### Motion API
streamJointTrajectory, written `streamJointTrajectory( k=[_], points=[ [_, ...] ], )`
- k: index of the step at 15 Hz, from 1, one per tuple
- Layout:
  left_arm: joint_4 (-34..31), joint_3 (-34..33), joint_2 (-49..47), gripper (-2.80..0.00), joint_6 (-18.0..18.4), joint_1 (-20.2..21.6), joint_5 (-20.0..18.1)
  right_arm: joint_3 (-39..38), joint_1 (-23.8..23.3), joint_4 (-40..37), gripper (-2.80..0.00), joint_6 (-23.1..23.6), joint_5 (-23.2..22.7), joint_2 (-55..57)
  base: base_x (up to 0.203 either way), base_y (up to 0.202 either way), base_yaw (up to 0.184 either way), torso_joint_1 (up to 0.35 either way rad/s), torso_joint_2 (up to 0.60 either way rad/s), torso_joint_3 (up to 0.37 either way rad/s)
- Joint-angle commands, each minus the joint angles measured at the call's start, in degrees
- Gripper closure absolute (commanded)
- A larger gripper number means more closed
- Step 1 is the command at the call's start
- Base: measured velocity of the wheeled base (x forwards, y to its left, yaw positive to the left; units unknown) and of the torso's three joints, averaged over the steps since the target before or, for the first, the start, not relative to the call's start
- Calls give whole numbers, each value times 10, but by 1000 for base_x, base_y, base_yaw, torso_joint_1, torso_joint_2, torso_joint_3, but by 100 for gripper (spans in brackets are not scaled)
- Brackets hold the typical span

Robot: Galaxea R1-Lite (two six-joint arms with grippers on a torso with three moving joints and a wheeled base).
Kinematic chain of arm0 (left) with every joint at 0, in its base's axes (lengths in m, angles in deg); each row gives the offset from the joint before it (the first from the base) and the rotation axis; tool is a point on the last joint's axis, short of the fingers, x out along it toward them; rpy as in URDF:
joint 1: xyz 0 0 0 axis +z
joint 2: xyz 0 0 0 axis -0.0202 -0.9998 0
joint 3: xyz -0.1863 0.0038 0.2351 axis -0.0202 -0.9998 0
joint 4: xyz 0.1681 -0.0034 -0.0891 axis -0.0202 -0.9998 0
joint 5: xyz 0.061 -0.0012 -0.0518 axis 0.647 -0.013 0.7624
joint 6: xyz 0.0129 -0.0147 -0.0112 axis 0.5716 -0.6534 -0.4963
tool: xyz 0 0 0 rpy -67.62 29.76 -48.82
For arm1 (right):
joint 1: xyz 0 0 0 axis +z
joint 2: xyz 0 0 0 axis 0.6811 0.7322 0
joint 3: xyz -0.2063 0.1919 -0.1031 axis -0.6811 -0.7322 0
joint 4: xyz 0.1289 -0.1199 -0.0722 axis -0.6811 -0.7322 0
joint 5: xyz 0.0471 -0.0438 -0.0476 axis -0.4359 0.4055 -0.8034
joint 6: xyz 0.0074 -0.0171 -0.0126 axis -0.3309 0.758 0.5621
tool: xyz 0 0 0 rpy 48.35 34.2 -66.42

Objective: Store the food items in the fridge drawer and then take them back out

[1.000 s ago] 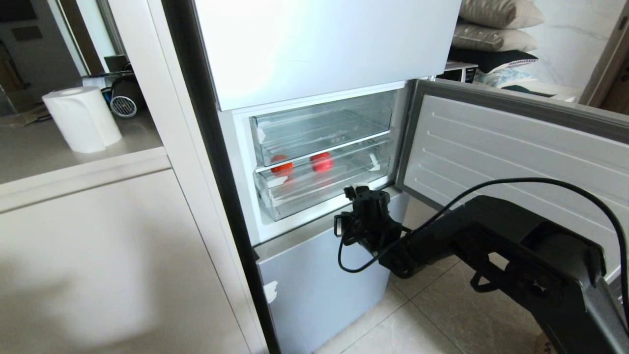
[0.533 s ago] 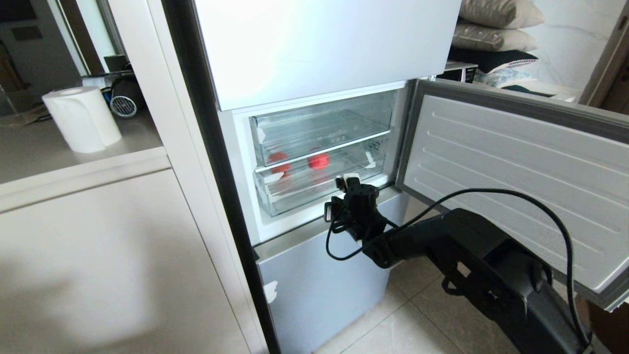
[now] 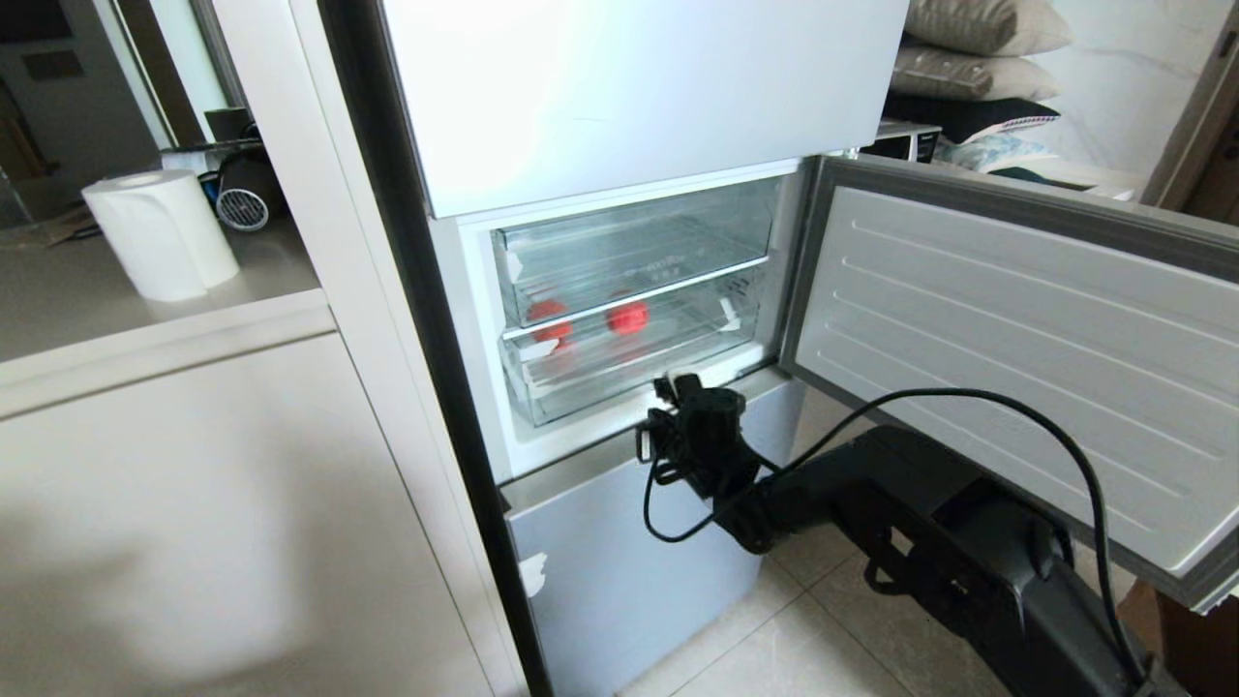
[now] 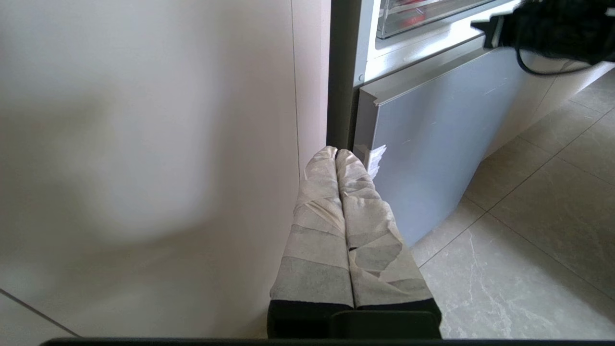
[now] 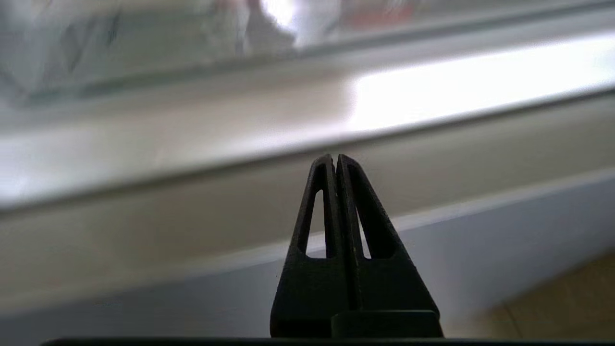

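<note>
Two food items (image 3: 629,317) sit side by side across the fridge drawer (image 3: 619,373); right gripper (image 3: 668,387) jaws pressed together.

1. The right arm (image 3: 929,523) reaches forward and to the left, wrist raised.
2. The right gripper (image 5: 336,161) has its black fingers pressed together, empty.
3. The left gripper (image 4: 336,154) hangs low, its taped fingers together, empty.

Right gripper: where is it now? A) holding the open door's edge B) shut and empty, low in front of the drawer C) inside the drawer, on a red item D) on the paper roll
B: the right gripper has its fingers pressed together on nothing, just below the drawer front, while both food items lie inside.
</note>
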Motion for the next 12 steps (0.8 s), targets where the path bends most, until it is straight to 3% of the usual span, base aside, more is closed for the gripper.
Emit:
streamJointTrajectory(
  k=[1,6,12],
  points=[
    [0,0,-1,0,0,0,0,-172,22,26,0,2,0,-140,0,0,0,0,0,0],
    [0,0,0,0,0,0,0,-518,83,77,0,20,0,-482,0,0,0,0,0,0],
    [0,0,-1,0,0,0,0,-724,90,82,0,25,9,-811,0,0,0,0,0,0]
  ],
)
